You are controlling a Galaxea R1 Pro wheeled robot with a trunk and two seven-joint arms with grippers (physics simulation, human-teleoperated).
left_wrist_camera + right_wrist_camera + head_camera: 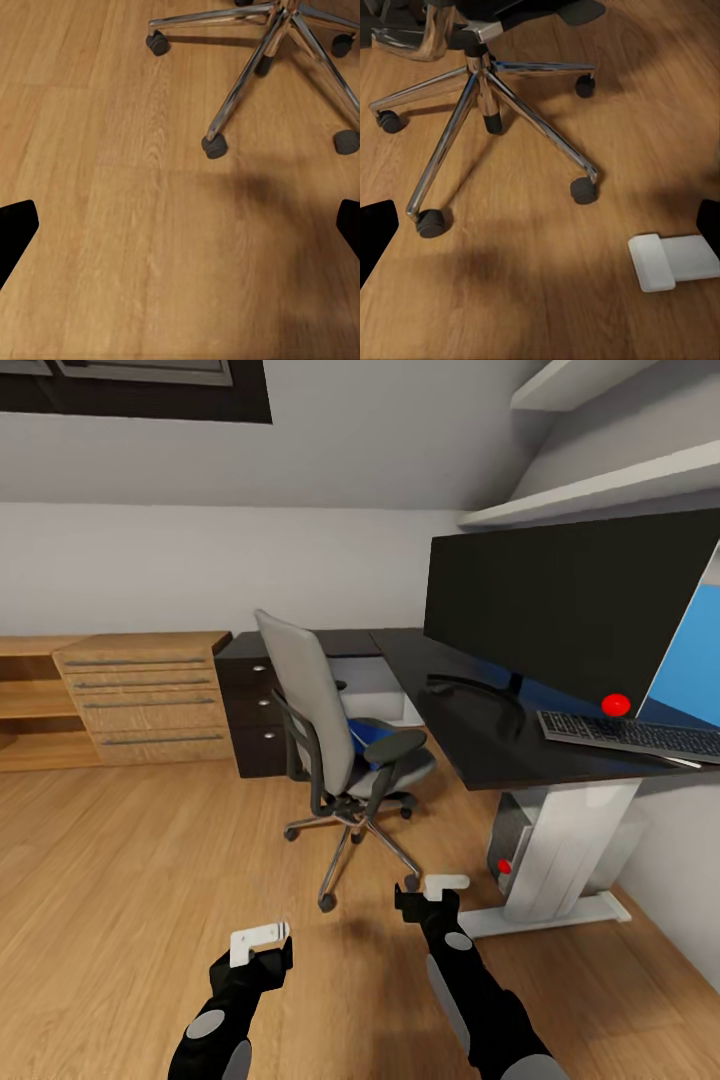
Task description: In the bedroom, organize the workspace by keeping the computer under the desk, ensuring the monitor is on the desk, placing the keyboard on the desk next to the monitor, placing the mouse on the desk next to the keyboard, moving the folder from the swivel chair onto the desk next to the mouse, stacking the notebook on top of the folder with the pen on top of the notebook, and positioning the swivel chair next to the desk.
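The grey swivel chair (pixel 318 725) stands on the wooden floor in front of the black desk (pixel 450 710), its back turned toward me. The blue folder (pixel 368 732) lies on its seat. On the desk stand the monitor (pixel 560 610) and, in front of it, the keyboard (pixel 630 735). The computer (pixel 510 840) sits under the desk beside the white leg. My left gripper (pixel 265 950) and right gripper (pixel 432 895) hang open and empty, low over the floor just short of the chair's star base (pixel 484 112). The mouse, notebook and pen are out of view.
A light wooden counter with drawers (pixel 140 695) runs along the back wall at left, next to the desk's dark drawer unit (pixel 250 710). The desk's white foot (pixel 671 261) lies on the floor near my right gripper. A slanted blue panel (pixel 695 660) shows at the right edge. Open floor spreads to the left.
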